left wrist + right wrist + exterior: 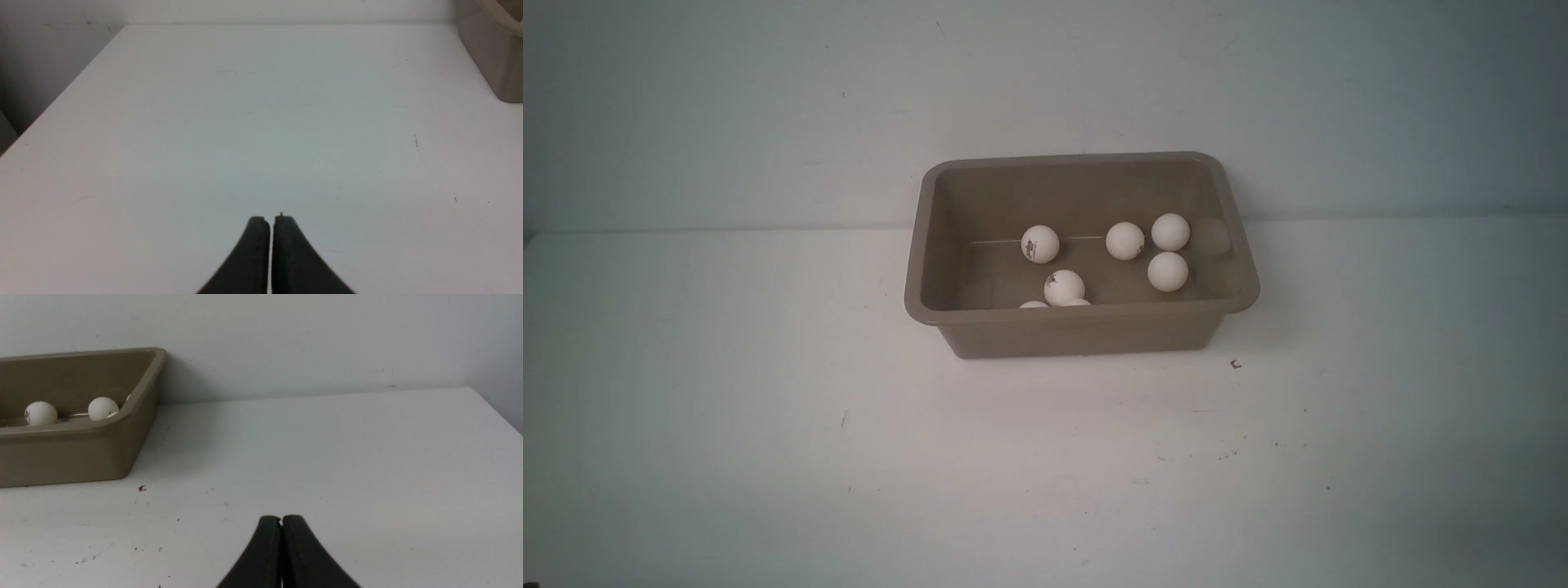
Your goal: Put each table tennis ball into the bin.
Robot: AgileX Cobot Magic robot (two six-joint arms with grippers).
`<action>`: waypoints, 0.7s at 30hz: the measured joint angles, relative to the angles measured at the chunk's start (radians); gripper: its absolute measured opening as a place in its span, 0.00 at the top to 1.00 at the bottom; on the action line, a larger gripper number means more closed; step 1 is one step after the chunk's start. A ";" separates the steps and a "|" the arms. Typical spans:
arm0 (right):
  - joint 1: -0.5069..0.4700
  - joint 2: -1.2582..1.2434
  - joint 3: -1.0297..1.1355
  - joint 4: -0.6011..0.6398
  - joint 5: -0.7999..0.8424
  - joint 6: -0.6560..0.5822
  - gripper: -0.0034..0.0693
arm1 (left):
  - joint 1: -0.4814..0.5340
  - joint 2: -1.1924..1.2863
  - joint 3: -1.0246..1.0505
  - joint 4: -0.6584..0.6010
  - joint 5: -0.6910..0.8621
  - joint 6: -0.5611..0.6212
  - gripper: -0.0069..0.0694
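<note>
White table tennis balls [1125,241] lie inside the upright taupe bin [1086,331].

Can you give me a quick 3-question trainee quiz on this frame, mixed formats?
1. True or false: a table tennis ball lies on the table outside the bin.
2. Multiple choice: the left gripper and right gripper are A) both shut and empty, B) both open, C) each holding a ball.
3. Fill in: the ball with a dark logo at the bin's far wall sits on the robot's ____ of the other three balls toward that wall.

Key: 1 false; 2 A; 3 left.
</note>
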 joint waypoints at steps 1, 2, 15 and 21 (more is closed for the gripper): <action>0.000 0.000 0.003 0.000 -0.001 0.000 0.98 | 0.000 0.000 0.000 0.000 0.000 0.000 0.91; 0.000 0.000 0.009 0.000 0.000 0.000 0.98 | 0.000 0.000 0.000 0.000 0.000 0.000 0.91; 0.000 -0.001 0.027 0.000 0.155 0.000 0.98 | 0.000 0.000 0.000 0.000 0.000 0.000 0.91; 0.000 -0.001 0.027 0.000 0.156 0.000 0.98 | 0.000 0.000 0.000 0.000 0.000 0.000 0.91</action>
